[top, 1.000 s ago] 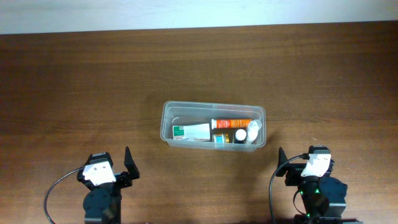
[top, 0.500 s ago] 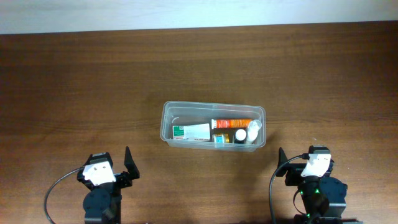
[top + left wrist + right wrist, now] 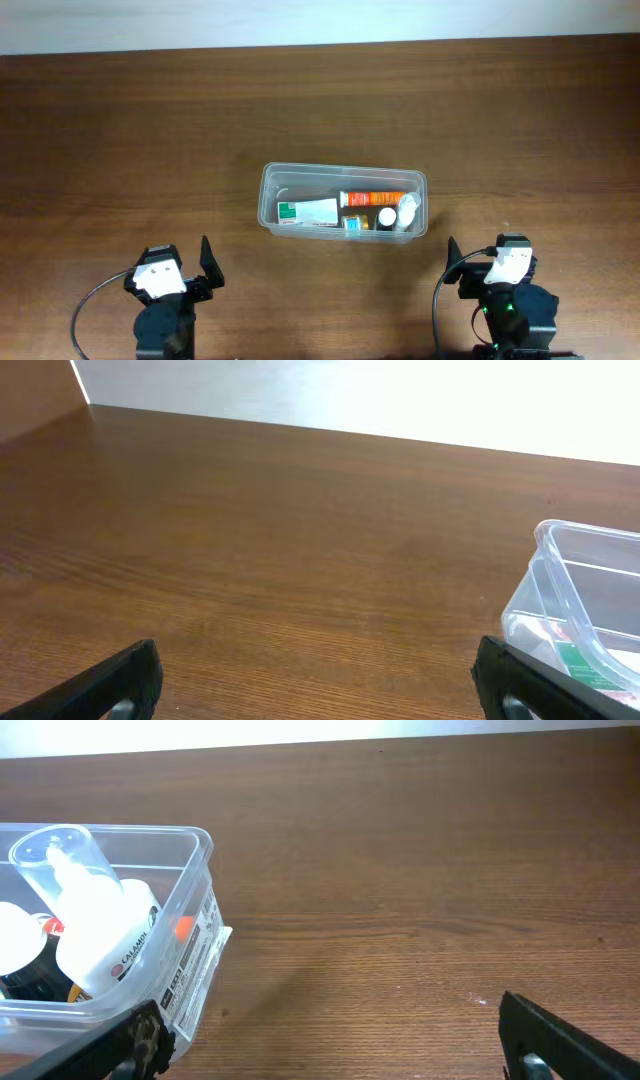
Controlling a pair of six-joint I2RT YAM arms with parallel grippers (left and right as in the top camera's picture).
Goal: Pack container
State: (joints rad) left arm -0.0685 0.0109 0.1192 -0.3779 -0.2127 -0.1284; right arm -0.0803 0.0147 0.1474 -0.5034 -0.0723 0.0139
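Note:
The clear plastic container (image 3: 270,200) stands at the table's middle, with a white-and-green carton, an orange tube and small white bottles inside it. Its left corner shows in the left wrist view (image 3: 560,565); its right end, with a white bottle (image 3: 100,925) inside, shows in the right wrist view (image 3: 195,935). My left gripper (image 3: 190,272) is open and empty near the front edge, left of the container; its fingertips frame bare wood in its own view (image 3: 320,680). My right gripper (image 3: 470,268) is open and empty at the front right, with bare wood between its fingers (image 3: 335,1040).
The brown wooden table (image 3: 120,130) stretches all round the container. A pale wall runs along the far edge (image 3: 320,20). Black cables trail from both grippers at the front.

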